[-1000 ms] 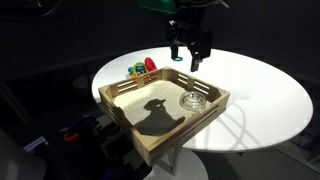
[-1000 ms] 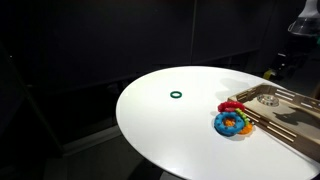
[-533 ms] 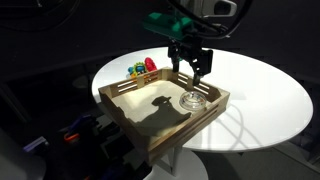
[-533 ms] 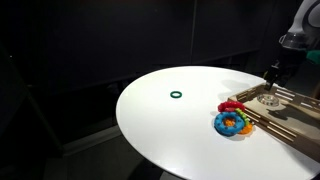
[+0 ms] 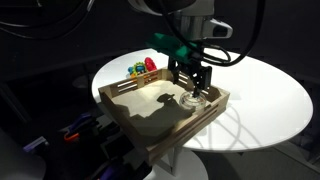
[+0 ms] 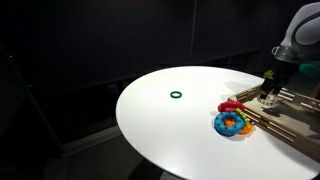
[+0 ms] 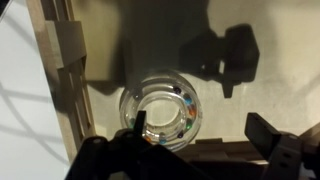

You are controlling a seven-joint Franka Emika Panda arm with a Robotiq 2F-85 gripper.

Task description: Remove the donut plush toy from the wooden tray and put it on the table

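The donut plush toy, a pale ring with small coloured specks, lies inside the wooden tray close to one wall. In an exterior view it shows just under my gripper. My gripper is open and low over it. One fingertip hangs over the ring's hole and the other fingertip is outside the ring. The gripper has come down into the tray, which stands on the white round table. I cannot tell if the fingers touch the toy.
Red, green and yellow toys lie on the table just beyond the tray's far wall; they also show in an exterior view. A thin dark green ring lies on the table. The tray's raised slotted sides surround the gripper.
The gripper has come down from above the tray's far side to just over the donut toy, staying open. The toy and tray have not moved.
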